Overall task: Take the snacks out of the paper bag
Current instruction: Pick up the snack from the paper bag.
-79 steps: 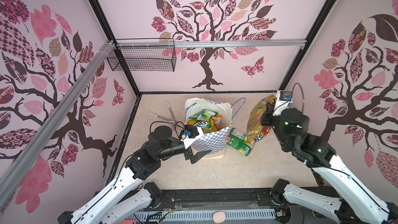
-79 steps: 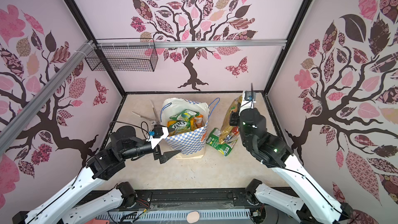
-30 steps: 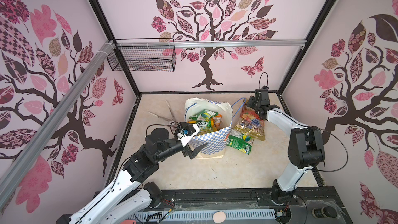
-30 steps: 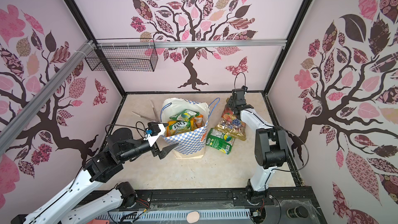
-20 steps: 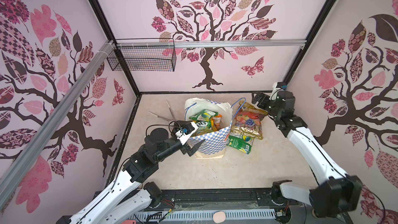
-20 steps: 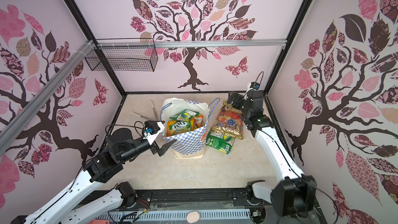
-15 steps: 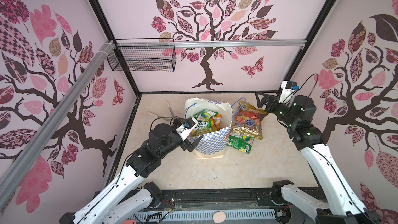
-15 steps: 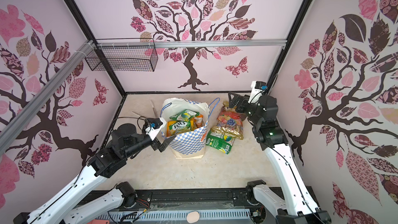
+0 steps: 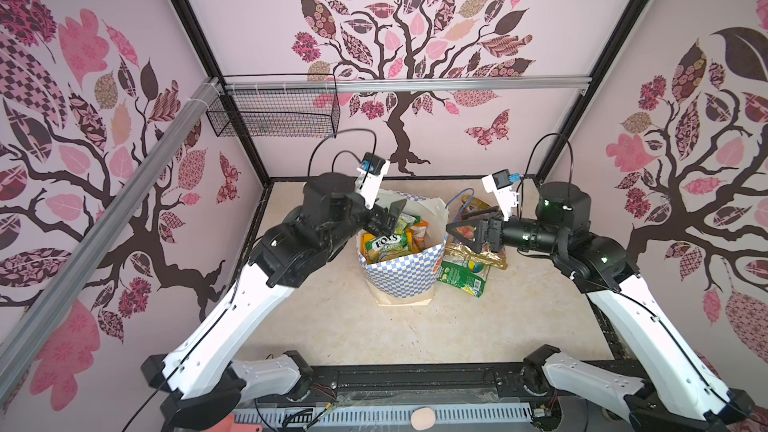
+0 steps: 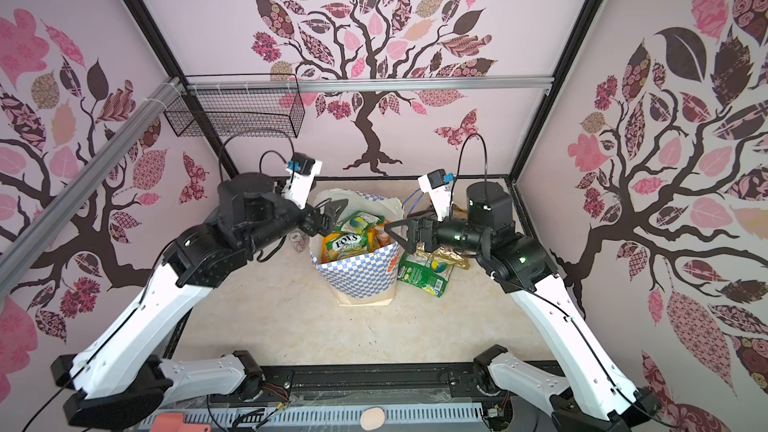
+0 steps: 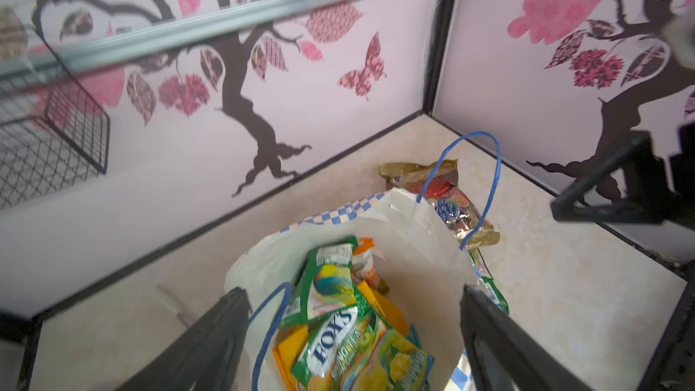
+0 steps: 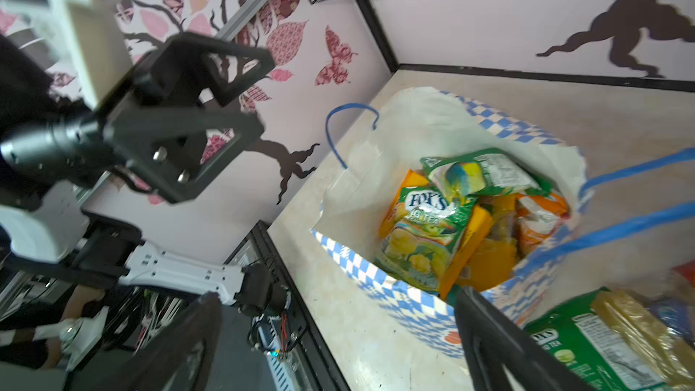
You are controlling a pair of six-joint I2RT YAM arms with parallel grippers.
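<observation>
The paper bag (image 9: 401,274) (image 10: 357,274) stands upright mid-table, mouth open. Several snacks lie inside it, with a green FOX'S packet (image 9: 384,243) (image 11: 334,336) (image 12: 428,216) on top and orange ones beside it. Two more snacks lie on the table right of the bag: a green packet (image 9: 463,276) (image 12: 586,340) and a gold fruit-print packet (image 9: 478,253) (image 11: 455,208) partly over it. My left gripper (image 9: 392,216) (image 11: 353,306) hangs open above the bag's left rim, holding nothing. Facing it over the right rim, my right gripper (image 9: 461,230) (image 12: 338,306) is open and holds nothing.
A black wire basket (image 9: 274,114) (image 10: 237,114) hangs on the back wall at the left. Patterned walls close in the table on three sides. The bag's blue cord handles (image 11: 489,167) stick up near both grippers.
My right gripper let go of the fruit-print packet beside the bag and swung over to the bag's right rim. My left gripper rose from the bag's left side to above its mouth.
</observation>
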